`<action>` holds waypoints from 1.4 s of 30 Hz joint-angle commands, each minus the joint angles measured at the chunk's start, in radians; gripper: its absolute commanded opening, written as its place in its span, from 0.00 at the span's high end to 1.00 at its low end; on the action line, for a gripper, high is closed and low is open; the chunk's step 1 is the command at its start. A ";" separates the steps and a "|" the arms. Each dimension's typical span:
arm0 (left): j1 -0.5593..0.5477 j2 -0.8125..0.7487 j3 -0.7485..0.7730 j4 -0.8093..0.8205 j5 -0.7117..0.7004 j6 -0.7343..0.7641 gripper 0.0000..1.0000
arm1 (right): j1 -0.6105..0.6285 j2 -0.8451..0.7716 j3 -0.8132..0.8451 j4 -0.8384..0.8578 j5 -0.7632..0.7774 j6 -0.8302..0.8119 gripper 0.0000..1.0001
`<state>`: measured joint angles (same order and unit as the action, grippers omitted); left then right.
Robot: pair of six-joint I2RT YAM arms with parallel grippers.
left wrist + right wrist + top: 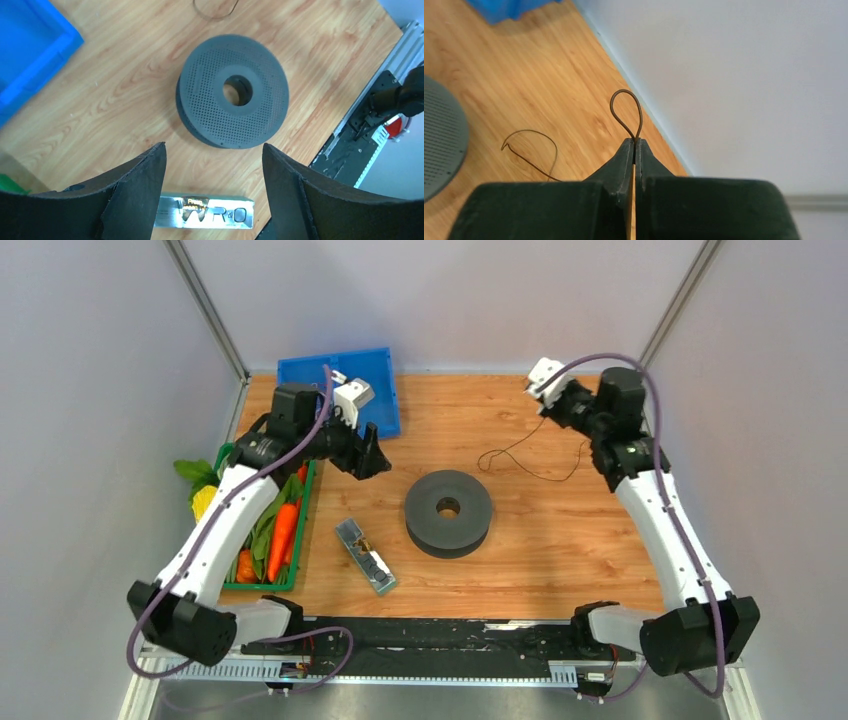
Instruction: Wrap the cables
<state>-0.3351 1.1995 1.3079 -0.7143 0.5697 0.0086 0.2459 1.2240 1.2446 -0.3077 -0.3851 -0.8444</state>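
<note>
Wood table (pixel 560 540), grey spool (pixel 448 512) mid. R gripper (pixel 634 144) clamped on thin black cable (pixel 626 107) at far-right edge, rest lying near spool. L gripper (pixel 213 147) spread wide above spool.

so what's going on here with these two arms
The right arm's fingers are pinched shut on a thin black wire near the far right side of the table, with a small loop poking past the tips. The rest of the wire trails loose on the wood toward the grey spool in the middle. The left arm's fingers hang open near the spool, holding nothing. Nothing looks wound on the spool yet.
</note>
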 commanded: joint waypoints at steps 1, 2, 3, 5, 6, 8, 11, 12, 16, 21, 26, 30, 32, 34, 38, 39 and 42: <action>0.036 0.162 0.010 0.026 0.074 -0.022 0.22 | -0.196 -0.032 0.090 -0.105 -0.084 0.201 1.00; 0.044 0.205 0.010 0.027 0.137 -0.035 0.22 | -0.235 -0.024 0.105 -0.134 -0.106 0.226 1.00; 0.047 0.239 0.008 0.033 0.157 -0.053 0.21 | -0.297 -0.017 0.119 -0.168 -0.133 0.257 1.00; 0.045 0.317 0.004 0.059 0.194 -0.097 0.21 | -0.370 0.003 0.142 -0.244 -0.173 0.294 1.00; 0.045 0.351 0.002 0.078 0.203 -0.134 0.21 | -0.394 0.012 0.148 -0.283 -0.182 0.306 1.00; 0.045 0.432 0.010 0.102 0.243 -0.183 0.21 | -0.427 0.019 0.151 -0.353 -0.208 0.304 1.00; 0.047 0.518 0.007 0.163 0.278 -0.251 0.20 | -0.435 0.006 0.128 -0.435 -0.215 0.291 1.00; 0.045 0.543 0.005 0.192 0.286 -0.266 0.20 | -0.435 -0.001 0.118 -0.455 -0.213 0.285 1.00; 0.042 0.633 0.013 0.259 0.323 -0.311 0.21 | -0.435 -0.034 0.058 -0.495 -0.212 0.257 1.00; 0.028 0.725 -0.013 0.332 0.378 -0.323 0.27 | -0.433 0.044 0.111 -0.658 -0.160 0.289 1.00; 0.002 0.775 -0.024 0.395 0.440 -0.331 0.37 | -0.435 0.097 0.139 -0.699 -0.091 0.363 1.00; -0.024 0.776 -0.041 0.443 0.452 -0.348 0.48 | -0.435 0.097 0.115 -0.631 -0.026 0.458 1.00; -0.030 0.770 -0.062 0.475 0.455 -0.364 0.57 | -0.433 0.118 0.115 -0.624 -0.003 0.499 1.00; -0.033 0.759 -0.075 0.507 0.460 -0.381 0.73 | -0.432 0.138 0.108 -0.604 0.047 0.536 1.00; -0.035 0.689 -0.056 0.448 0.432 -0.311 1.00 | -0.428 0.180 0.124 -0.613 0.055 0.538 1.00; -0.035 0.668 -0.046 0.414 0.420 -0.270 1.00 | -0.430 0.190 0.131 -0.620 0.036 0.521 1.00; -0.051 0.566 -0.010 0.296 0.383 -0.149 1.00 | -0.428 0.233 0.180 -0.659 -0.032 0.493 1.00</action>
<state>-0.3676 1.9198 1.2446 -0.3264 1.0599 -0.3531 -0.1864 1.4239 1.3434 -0.9546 -0.3687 -0.3508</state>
